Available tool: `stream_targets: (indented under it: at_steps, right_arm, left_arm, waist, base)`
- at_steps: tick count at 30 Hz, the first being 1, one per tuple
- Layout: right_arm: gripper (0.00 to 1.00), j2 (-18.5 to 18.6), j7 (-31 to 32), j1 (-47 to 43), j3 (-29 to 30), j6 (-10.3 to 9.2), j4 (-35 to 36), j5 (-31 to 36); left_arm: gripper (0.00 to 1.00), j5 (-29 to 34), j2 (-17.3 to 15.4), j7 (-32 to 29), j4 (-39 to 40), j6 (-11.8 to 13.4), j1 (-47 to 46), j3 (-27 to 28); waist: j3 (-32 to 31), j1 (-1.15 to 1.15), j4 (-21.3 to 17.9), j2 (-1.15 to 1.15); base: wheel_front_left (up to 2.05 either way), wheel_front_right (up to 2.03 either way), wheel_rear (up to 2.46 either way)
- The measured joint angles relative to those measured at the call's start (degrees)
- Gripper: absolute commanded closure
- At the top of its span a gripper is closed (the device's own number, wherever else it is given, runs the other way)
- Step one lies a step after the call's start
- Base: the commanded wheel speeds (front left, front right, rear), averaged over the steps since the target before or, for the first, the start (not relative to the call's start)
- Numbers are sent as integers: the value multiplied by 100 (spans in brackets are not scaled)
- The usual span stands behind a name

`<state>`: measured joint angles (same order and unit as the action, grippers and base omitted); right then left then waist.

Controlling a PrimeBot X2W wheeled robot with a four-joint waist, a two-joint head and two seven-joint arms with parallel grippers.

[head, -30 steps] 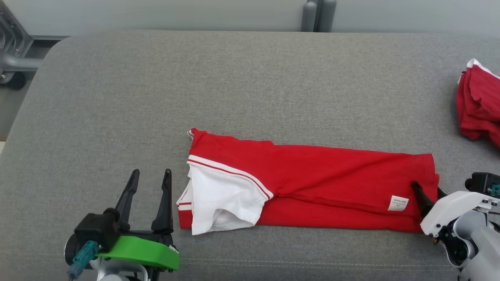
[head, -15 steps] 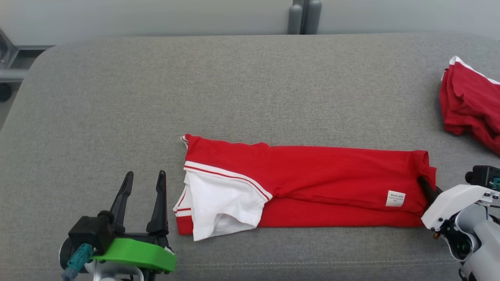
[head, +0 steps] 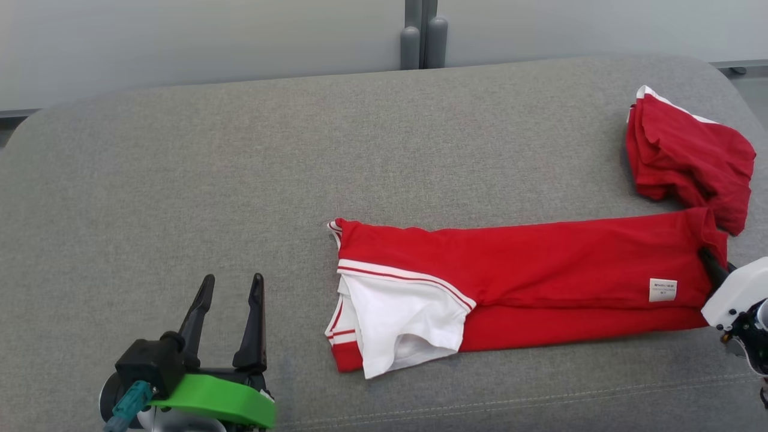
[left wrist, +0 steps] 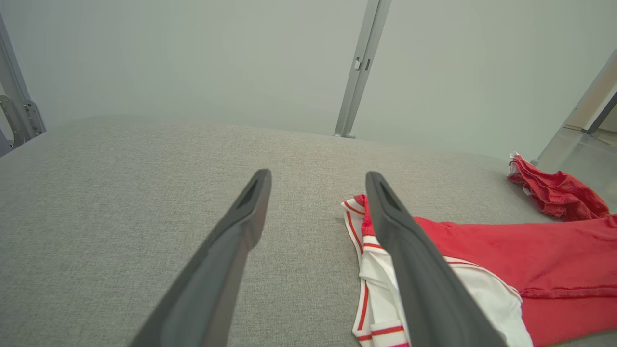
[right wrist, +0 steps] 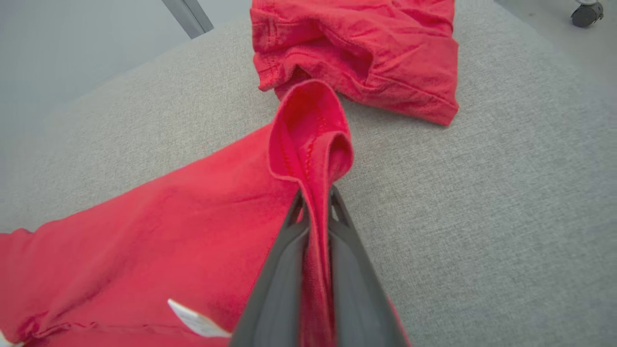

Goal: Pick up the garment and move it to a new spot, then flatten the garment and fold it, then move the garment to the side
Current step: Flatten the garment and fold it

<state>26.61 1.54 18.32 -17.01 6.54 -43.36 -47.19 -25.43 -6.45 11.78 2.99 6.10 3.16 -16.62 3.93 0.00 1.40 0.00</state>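
Head view, bottom left: the left gripper [head: 233, 279] sits with fingers wide apart, holding nothing. At the right edge the right gripper [head: 710, 262] pinches one end of the red shirt [head: 540, 264], a long folded strip across the middle of the grey cushion [head: 240, 180]. Folding looks unfinished; folding the strip over looks left to do. Upper right lies another red cloth [head: 684, 150].

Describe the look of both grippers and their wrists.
Left gripper: two long, dark, tapered fingers on a black block, bright green mount, teal plug at the side. Right gripper: the same dark fingers, with a white shell behind.
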Motion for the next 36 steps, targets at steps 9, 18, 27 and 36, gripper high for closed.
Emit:
stream_targets:
  at_steps: [9,18,27,36]
  right_arm:
    - [100,-595,579,29,-155,51,715,-693]
    - [100,-1053,1230,217,-861,49,2024,-1191]
    - [100,-1292,1691,388,-1271,49,2339,-1272]
    - [100,-1617,1950,492,-1366,-69,1926,-1282]
  left_arm:
    - [0,0,37,-65,19,0,9,-122]
    - [0,0,71,-99,18,0,10,-214]
    - [0,-3,156,-98,8,0,9,-288]
    - [0,-68,191,-54,-68,0,1,-357]
  waist:
    - [-100,0,-42,0]
    - [-152,0,117,0]
    - [-153,0,418,0]
    - [-137,0,837,0]
  base:
    - [0,0,0]
    - [0,0,0]
    - [0,0,0]
    - [0,0,0]
